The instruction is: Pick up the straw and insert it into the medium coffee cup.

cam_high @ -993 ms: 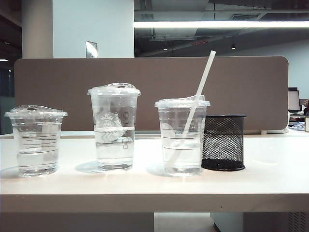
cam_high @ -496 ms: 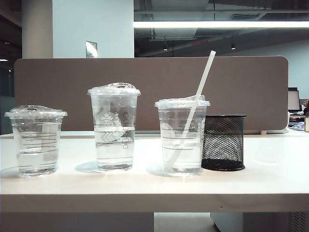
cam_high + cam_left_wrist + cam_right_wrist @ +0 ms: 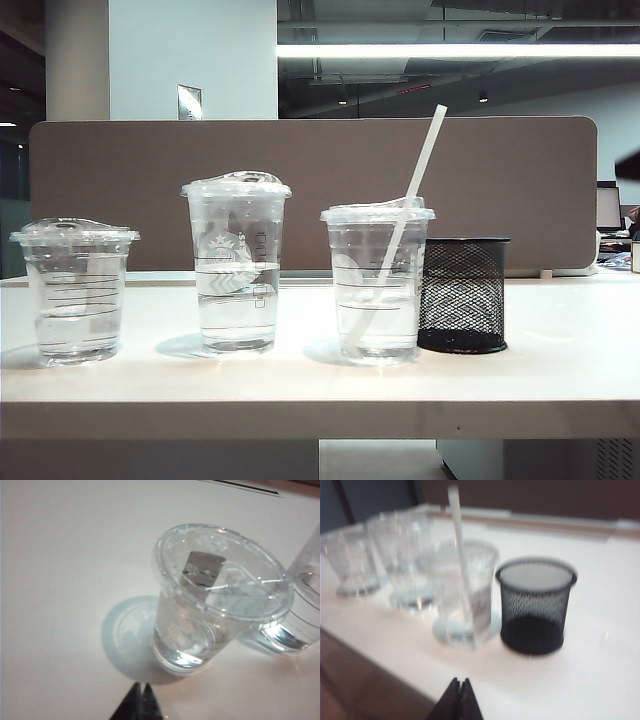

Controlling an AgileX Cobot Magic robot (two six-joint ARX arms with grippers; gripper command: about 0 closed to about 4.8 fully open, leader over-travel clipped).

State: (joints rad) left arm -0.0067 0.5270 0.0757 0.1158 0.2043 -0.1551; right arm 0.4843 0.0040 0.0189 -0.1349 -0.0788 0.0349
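The long white straw [image 3: 425, 150] stands slanted in the medium coffee cup [image 3: 377, 285], its top sticking out well above the lid. The blurred right wrist view shows the same straw [image 3: 459, 545] in that cup [image 3: 482, 597]. My right gripper [image 3: 460, 681] is shut and empty, back from the cup over the table's near edge. My left gripper [image 3: 141, 686] is also shut and empty, just short of the shortest clear cup [image 3: 200, 615]. Only part of one gripper shows in the exterior view.
A black mesh holder [image 3: 463, 295] stands right beside the medium cup. The tallest cup with the big logo [image 3: 236, 265] is in the middle, and the shortest cup [image 3: 76, 290] is at the left. All stand on the white table [image 3: 560, 370] before a brown partition.
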